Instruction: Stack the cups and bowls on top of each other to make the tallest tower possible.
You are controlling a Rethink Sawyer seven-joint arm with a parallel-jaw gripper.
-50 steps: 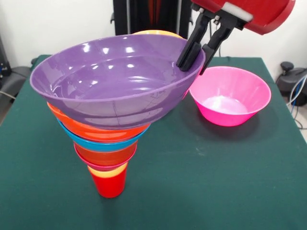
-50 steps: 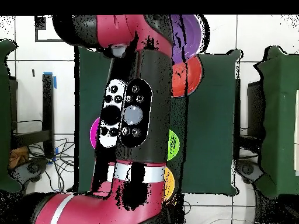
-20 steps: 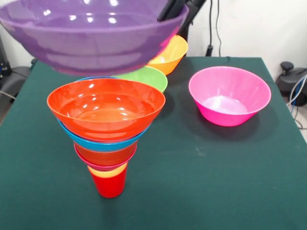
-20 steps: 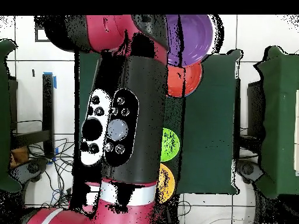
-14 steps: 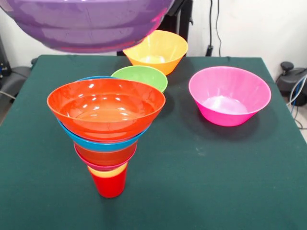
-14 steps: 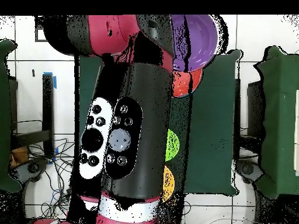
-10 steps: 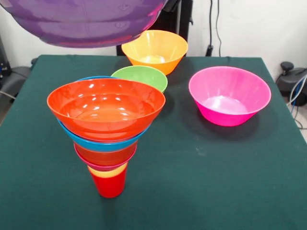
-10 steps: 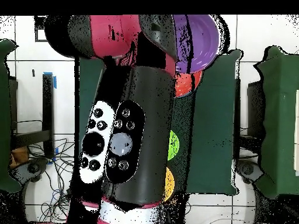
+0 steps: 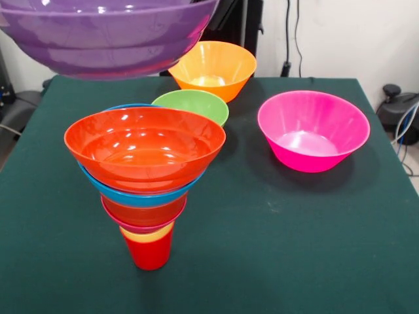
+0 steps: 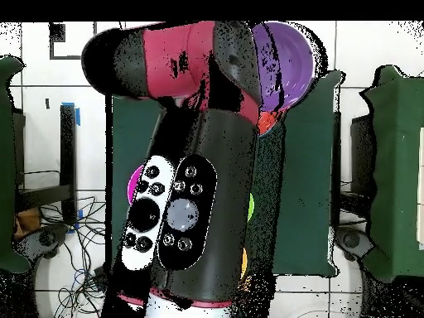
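purple bowl (image 9: 108,36): in the air, above and in front of the tower, cut off by the front view's top edge; the overhead view shows it (image 10: 286,62) past the arm's upper end.
tower (image 9: 145,183): stands upright on the green table (image 9: 288,242). This is the landmark.
tower base: red cup (image 9: 150,252), with a yellow rim just showing above it.
tower middle: an orange bowl in a crimson-pink rim, then the blue bowl (image 9: 141,198).
tower top: orange-red bowl (image 9: 144,147), widest of the stack, empty and open upward.
green bowl (image 9: 191,106): on the table just behind the tower, partly hidden by the top bowl's rim.
light orange bowl (image 9: 213,69): further behind the tower, past the green one, its left rim hidden by the purple bowl.
magenta-pink bowl (image 9: 313,129): on the table, to the right of the tower in the front view, well apart.
arm (image 10: 186,190): covers most of the table in the overhead view.
gripper: partly visible at the front view's top edge, closed on the purple bowl's rim.
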